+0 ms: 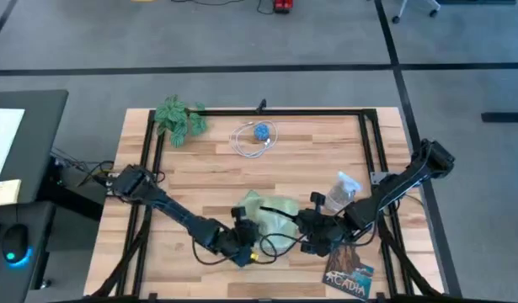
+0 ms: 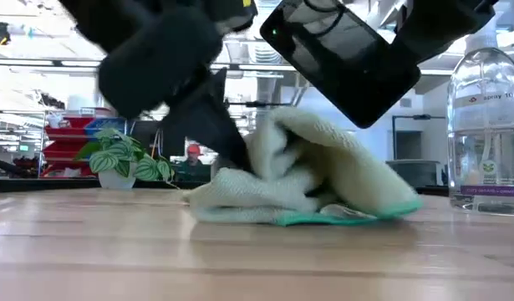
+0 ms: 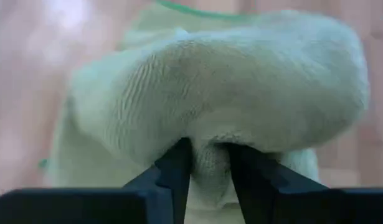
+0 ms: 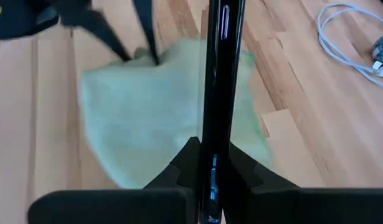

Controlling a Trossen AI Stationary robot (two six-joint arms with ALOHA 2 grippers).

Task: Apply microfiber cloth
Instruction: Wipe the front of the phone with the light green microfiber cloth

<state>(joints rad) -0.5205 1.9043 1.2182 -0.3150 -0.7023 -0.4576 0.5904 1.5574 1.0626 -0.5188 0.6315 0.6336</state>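
Note:
The pale green microfiber cloth (image 1: 271, 220) lies bunched on the wooden table near its front edge, raised into a hump (image 2: 315, 159). My left gripper (image 3: 210, 158) is at the cloth's left side, shut on a fold of it. My right gripper (image 4: 215, 152) reaches in from the right and is shut on a black phone (image 4: 217, 74). That phone shows edge-on above the cloth in the right wrist view. In the low view it shows as a tilted dark slab (image 2: 344, 54) over the hump. My left gripper pinches a bunched fold of the cloth (image 3: 211, 144) between its two fingers, coming down at a slant from the table's left (image 2: 219, 125). The fold is drawn up into a hump, and the cloth's lower part (image 2: 282, 209) rests on the table. My right gripper pinches the phone's near end (image 4: 213, 163) between its two fingers, one on each flat face. The phone runs forward along the fingers, lifted clear of the table and tilted over the cloth. Whether it touches the cloth I cannot tell.
A clear spray bottle (image 1: 344, 189) stands just right of the cloth. A printed card (image 1: 349, 282) lies at the front right. At the back lie a coiled white cable with a blue object (image 1: 257, 139) and a leafy plant (image 1: 178, 118). A person (image 2: 192, 155) shows far behind.

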